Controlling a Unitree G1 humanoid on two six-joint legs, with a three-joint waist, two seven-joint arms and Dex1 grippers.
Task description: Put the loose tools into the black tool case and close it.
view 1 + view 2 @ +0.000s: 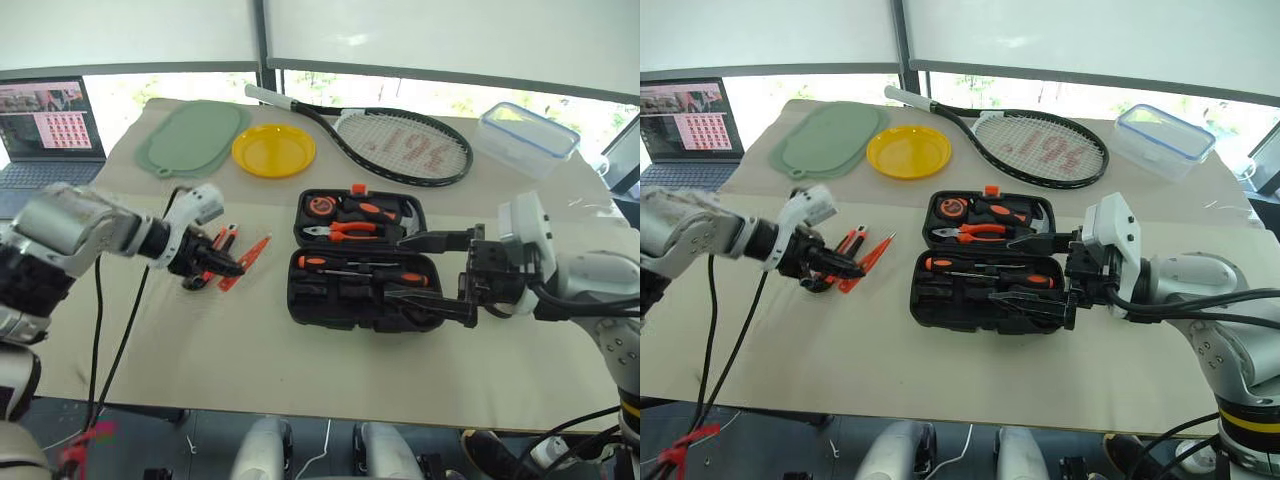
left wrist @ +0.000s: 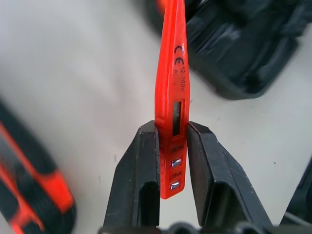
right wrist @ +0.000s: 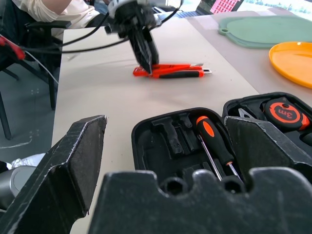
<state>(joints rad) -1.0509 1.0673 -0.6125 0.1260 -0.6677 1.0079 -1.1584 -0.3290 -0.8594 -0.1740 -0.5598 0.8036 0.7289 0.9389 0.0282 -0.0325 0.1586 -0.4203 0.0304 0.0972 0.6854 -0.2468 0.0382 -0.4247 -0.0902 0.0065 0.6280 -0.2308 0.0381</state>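
I see my left gripper [image 2: 171, 161] pinching a slim flat orange plastic tester screwdriver [image 2: 171, 97] with a small window, above the beige table [image 1: 250, 350], left of the open black moulded tool case [image 1: 360, 262]. My right gripper [image 1: 425, 275] gapes wide beside the case.

I see the black tool case [image 1: 360, 260] lying open on the surface, two black-and-orange screwdrivers [image 1: 362, 270] seated in its near half. The slim orange screwdriver [image 2: 171, 97] is pinched in my left pincer [image 1: 228, 266]. Beside it, the orange-and-black utility knife [image 3: 170, 71] lies flat.
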